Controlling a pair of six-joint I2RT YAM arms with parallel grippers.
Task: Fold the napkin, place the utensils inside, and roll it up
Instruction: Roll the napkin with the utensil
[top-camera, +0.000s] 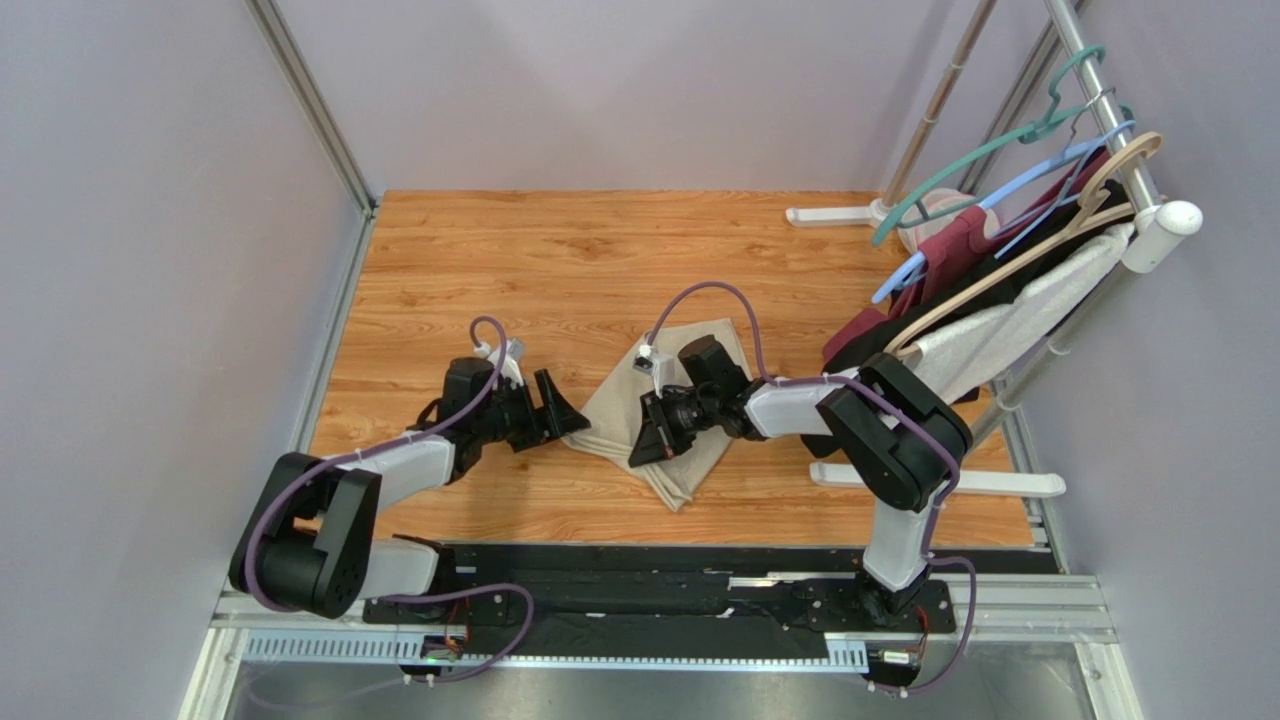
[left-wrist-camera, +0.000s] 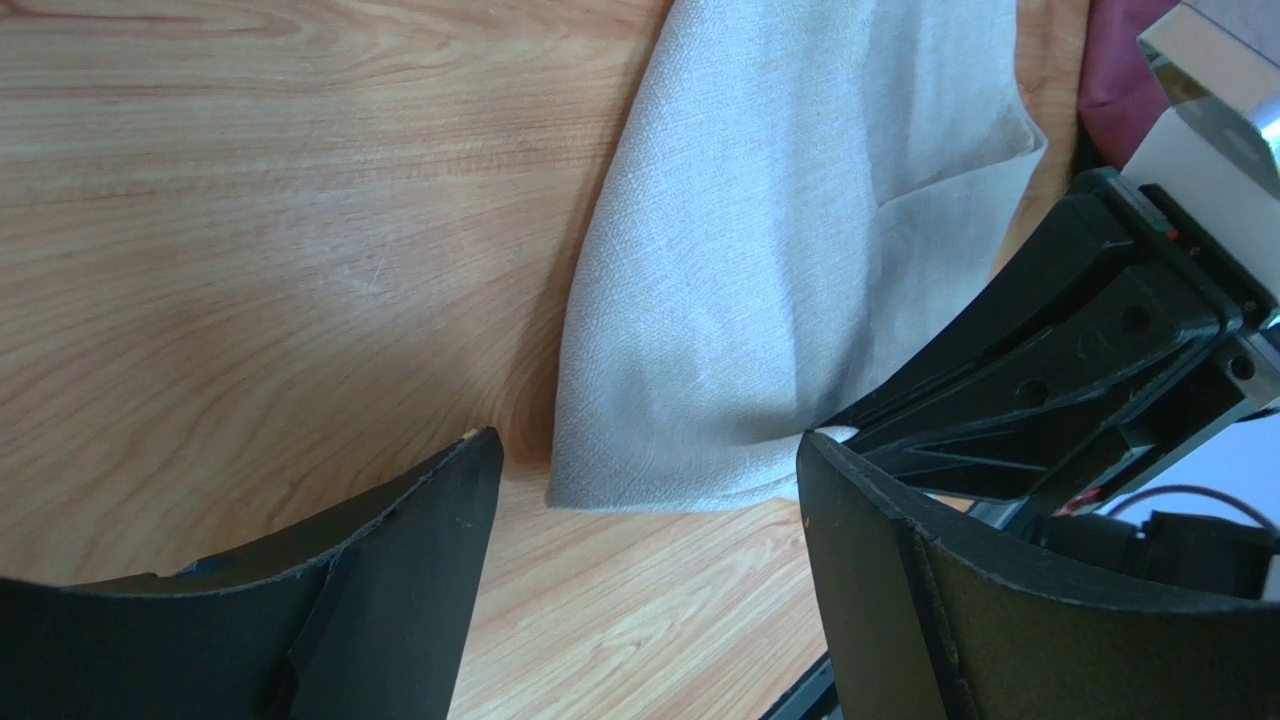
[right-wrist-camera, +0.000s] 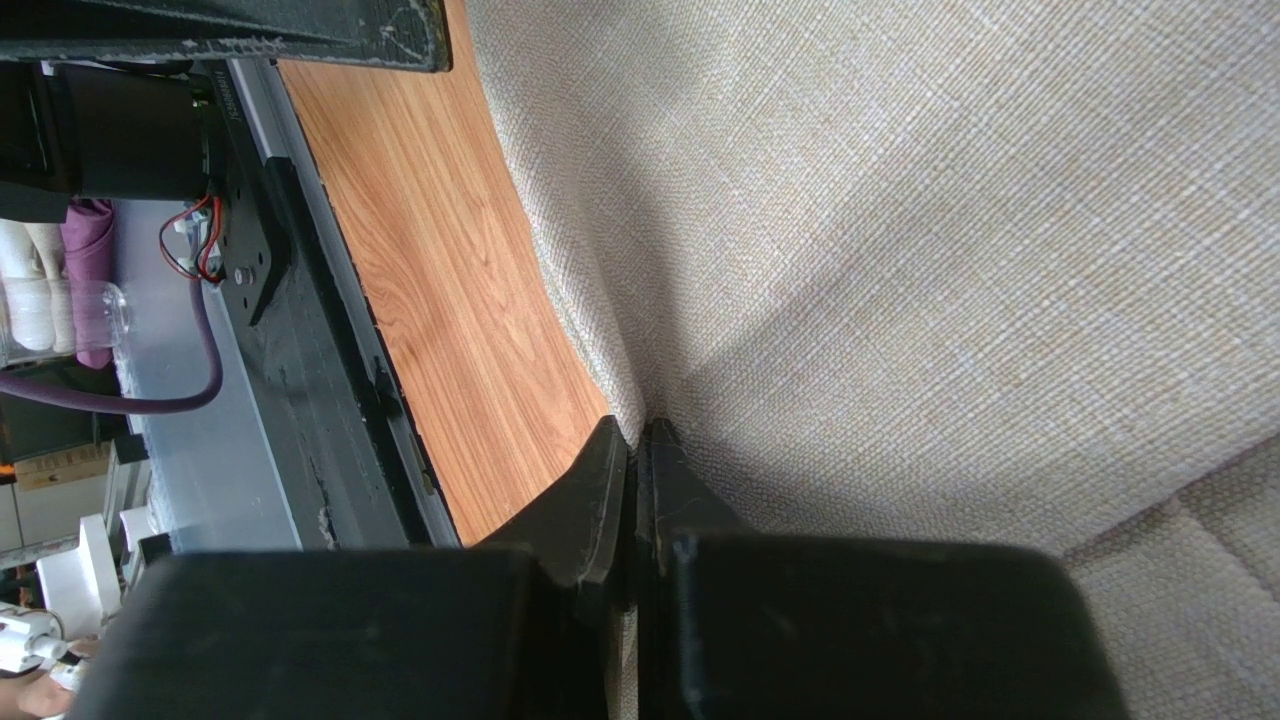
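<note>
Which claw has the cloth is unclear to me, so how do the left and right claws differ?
The left claw stands open, holding nothing; the right claw is shut, pinching the napkin. The left claw sits beside the napkin's left corner over the table; the right claw lies over the napkin. Both are black, two-fingered and low by the cloth.

Folded beige napkin (top-camera: 619, 408), lying diagonally
</note>
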